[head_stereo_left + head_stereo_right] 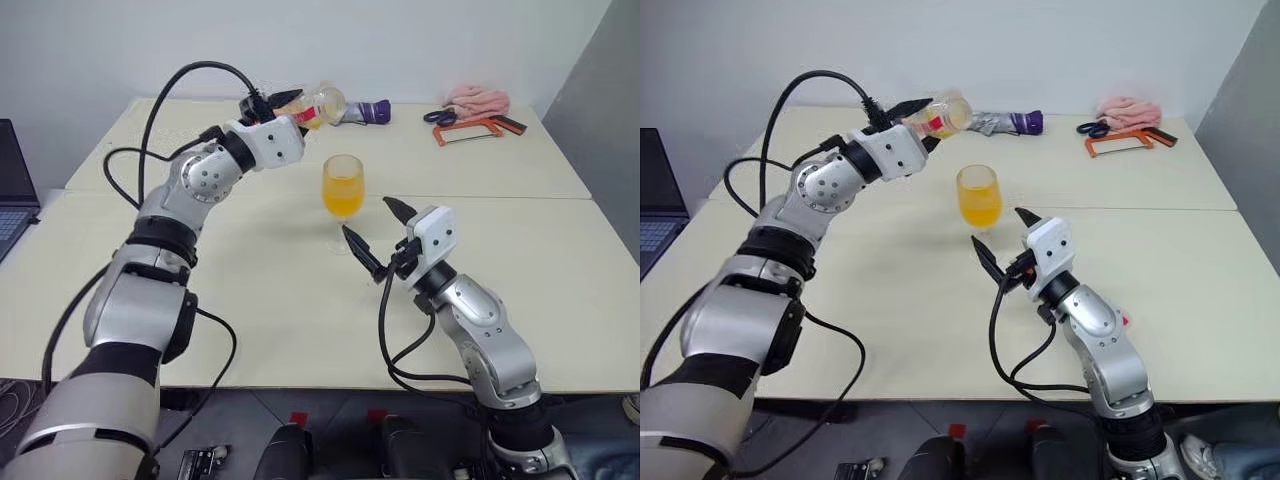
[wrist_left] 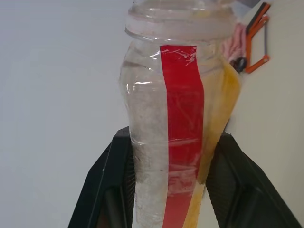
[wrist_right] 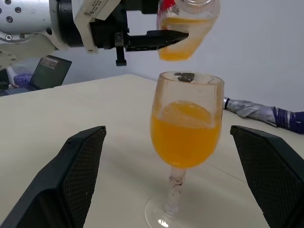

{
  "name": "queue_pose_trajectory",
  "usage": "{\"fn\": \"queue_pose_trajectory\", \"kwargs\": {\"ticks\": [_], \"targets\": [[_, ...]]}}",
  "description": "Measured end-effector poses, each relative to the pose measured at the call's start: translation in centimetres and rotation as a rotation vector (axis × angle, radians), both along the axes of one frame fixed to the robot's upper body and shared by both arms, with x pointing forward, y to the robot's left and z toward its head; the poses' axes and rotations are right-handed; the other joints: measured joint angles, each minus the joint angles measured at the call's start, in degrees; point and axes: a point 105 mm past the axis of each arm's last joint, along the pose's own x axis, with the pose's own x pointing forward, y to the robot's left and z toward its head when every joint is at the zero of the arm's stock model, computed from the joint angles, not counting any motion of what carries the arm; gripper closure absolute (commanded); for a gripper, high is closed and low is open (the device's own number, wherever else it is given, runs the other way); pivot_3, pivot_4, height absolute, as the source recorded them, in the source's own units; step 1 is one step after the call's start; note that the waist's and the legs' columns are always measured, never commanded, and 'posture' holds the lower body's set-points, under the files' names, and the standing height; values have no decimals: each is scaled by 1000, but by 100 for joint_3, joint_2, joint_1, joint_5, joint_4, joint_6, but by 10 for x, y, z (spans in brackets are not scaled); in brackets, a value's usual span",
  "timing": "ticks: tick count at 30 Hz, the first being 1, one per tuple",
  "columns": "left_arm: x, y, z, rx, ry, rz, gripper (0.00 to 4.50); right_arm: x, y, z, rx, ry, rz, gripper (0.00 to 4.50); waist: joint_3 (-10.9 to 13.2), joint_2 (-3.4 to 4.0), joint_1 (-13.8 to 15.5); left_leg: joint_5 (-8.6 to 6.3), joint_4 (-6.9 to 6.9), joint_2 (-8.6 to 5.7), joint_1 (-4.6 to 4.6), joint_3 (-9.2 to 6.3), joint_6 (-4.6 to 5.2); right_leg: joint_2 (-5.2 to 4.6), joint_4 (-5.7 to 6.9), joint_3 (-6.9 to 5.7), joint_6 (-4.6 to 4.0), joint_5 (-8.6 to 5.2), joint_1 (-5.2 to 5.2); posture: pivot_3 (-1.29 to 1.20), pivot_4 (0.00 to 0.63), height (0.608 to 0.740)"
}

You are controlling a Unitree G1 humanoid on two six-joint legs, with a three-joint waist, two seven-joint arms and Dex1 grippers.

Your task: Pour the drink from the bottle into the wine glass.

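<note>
On my left, the left gripper (image 1: 283, 108) has its jaws pinching the bottle (image 1: 318, 105), tipped on its side above the table (image 1: 250, 300) with a little drink (image 3: 183, 40) left inside. The wine glass (image 1: 343, 190) stands below, about half full. My right gripper (image 1: 378, 233) waits near its stem, jaws spread.

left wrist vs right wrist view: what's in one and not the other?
Left wrist view: the orange hacksaw and pink cloth behind the bottle.

Right wrist view: the wine glass about half full of drink, a laptop, a folded umbrella, and the open right claw flanking the glass.

Both: the tipped bottle with its red strip, and the table.
</note>
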Motion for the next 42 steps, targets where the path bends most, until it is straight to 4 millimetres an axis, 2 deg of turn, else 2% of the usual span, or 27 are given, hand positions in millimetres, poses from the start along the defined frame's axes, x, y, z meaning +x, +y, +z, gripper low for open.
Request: {"fn": "queue_pose_trajectory", "kwargs": {"ticks": [7,10,14,18,22,30,31,37,38,42], "targets": [[3,51,-19,-414,253,86,2840,-9,3,3,-121,43,217,0,-1,-1,-97,-2,4,8,4,-13,3,2,19,-5,0,0,0,0,150,740],[-3,83,-44,-593,366,152,2840,-9,8,5,-196,91,275,0,-2,1,-178,-2,7,17,13,-12,3,0,36,3,-1,-1,0,0,150,740],[-17,122,-92,-783,544,252,2840,-9,19,9,-235,109,318,0,-4,-3,-204,-11,11,17,12,-27,20,2,45,-8,-2,-1,-1,0,150,740],[-32,150,-108,-825,580,325,2840,-8,31,11,-240,120,344,0,-8,-9,-193,-11,12,19,12,-27,20,-8,47,-6,-2,-1,-1,0,150,740],[-39,160,-117,-852,597,352,2840,-4,37,10,-248,124,342,0,-12,-16,-103,-11,14,16,12,-25,19,-18,44,-6,-2,-1,1,0,150,740],[-43,165,-122,-883,602,351,2840,-6,50,13,-246,115,370,0,-16,-22,-57,-11,14,15,13,-20,20,-20,43,-3,-2,-1,1,0,150,740],[-44,166,-122,-883,602,348,2103,-5,50,12,-248,119,372,0,-16,-21,-58,-11,14,15,14,-20,20,-20,44,-3,-2,-1,1,0,150,740],[-44,163,-125,-873,619,328,225,-5,51,10,-254,124,371,0,-16,-22,-57,-11,13,15,13,-20,20,-19,43,-4,-2,-1,1,0,150,740],[-45,163,-126,-871,619,329,23,-5,50,10,-256,125,371,0,-16,-22,-58,-11,13,16,14,-20,20,-19,43,-4,-2,-1,1,0,150,740],[-50,162,-135,-843,618,339,23,-4,45,1,-266,147,356,0,-17,-24,-56,-12,12,17,13,-21,21,-20,41,-4,-2,-1,1,0,150,740]]}}
